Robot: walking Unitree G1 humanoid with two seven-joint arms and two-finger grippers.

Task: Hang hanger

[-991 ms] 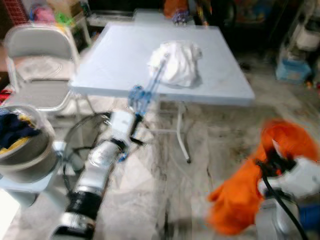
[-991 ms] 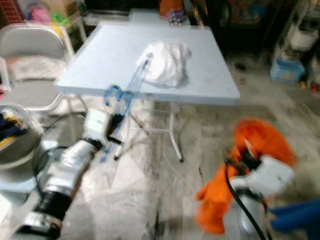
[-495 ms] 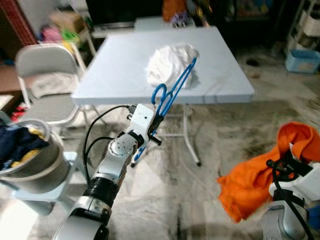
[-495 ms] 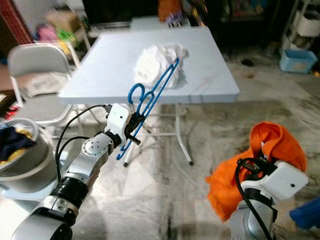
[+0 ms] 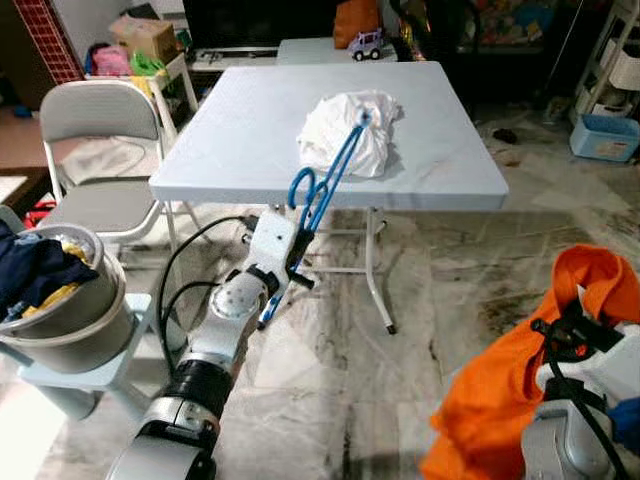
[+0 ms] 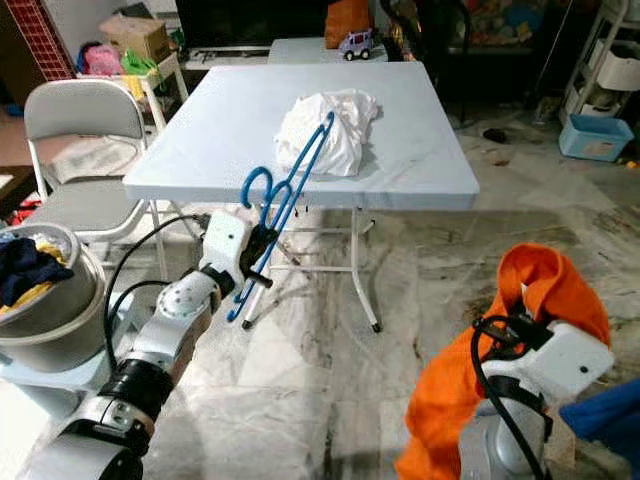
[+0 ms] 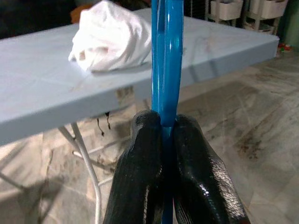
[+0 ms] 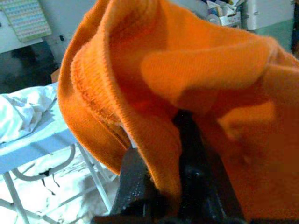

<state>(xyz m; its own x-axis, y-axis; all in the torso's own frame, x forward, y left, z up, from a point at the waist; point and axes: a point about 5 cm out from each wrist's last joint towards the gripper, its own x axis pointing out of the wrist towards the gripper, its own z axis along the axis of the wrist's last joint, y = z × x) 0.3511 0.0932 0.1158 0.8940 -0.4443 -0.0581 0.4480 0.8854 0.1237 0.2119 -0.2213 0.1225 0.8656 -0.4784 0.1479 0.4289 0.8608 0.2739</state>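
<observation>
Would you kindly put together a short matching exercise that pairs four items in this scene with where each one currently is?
Things:
1. blue hanger
2. orange garment
3. white cloth
4. toy car

Places:
A. lying bunched on the light blue table
B. clamped between the left gripper fingers
C. on the farther table behind
D. draped over the right gripper

Pairs: 1-B, 2-D, 3-A, 4-C

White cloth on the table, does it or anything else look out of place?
The white cloth lies crumpled in a heap on the table, not folded or hung. Nothing looks spilled or broken.
</observation>
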